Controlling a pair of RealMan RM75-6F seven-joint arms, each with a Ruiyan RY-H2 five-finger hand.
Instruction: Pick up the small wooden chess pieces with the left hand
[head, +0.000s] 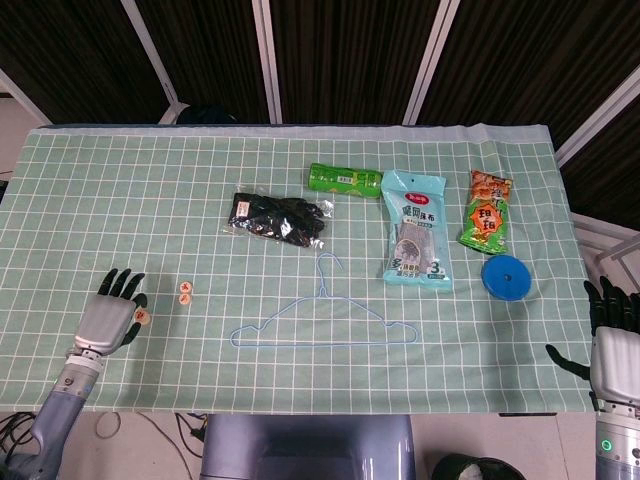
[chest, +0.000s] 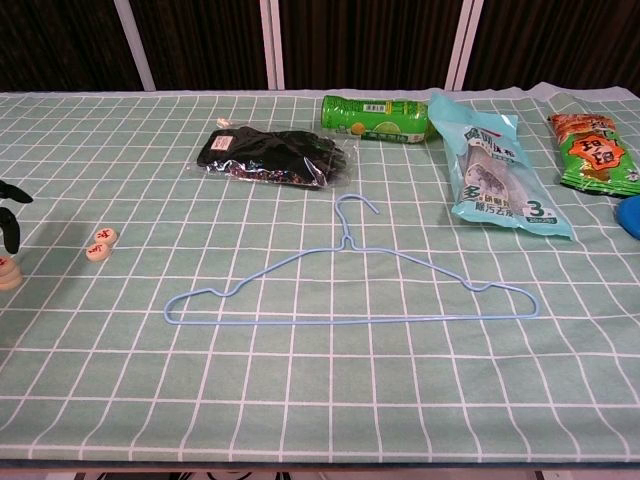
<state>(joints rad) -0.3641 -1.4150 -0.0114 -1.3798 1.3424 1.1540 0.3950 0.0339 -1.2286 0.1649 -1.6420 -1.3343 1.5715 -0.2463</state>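
Two small round wooden chess pieces (head: 185, 292) lie side by side on the green checked cloth; the chest view shows the chess pieces (chest: 100, 243) at the left. A third piece (head: 141, 318) sits right against the thumb side of my left hand (head: 108, 318), whose fingers point away from me and are spread. In the chest view only dark fingertips (chest: 8, 230) show at the left edge, just above that third piece (chest: 8, 272). Whether it is pinched or only lies on the cloth is unclear. My right hand (head: 612, 335) hovers at the table's right front corner, fingers apart, holding nothing.
A blue wire hanger (head: 325, 325) lies in the front middle. Behind it are a bag of black gloves (head: 277, 217), a green can (head: 345, 180), a light-blue packet (head: 416, 243), an orange snack bag (head: 487, 211) and a blue disc (head: 504, 277).
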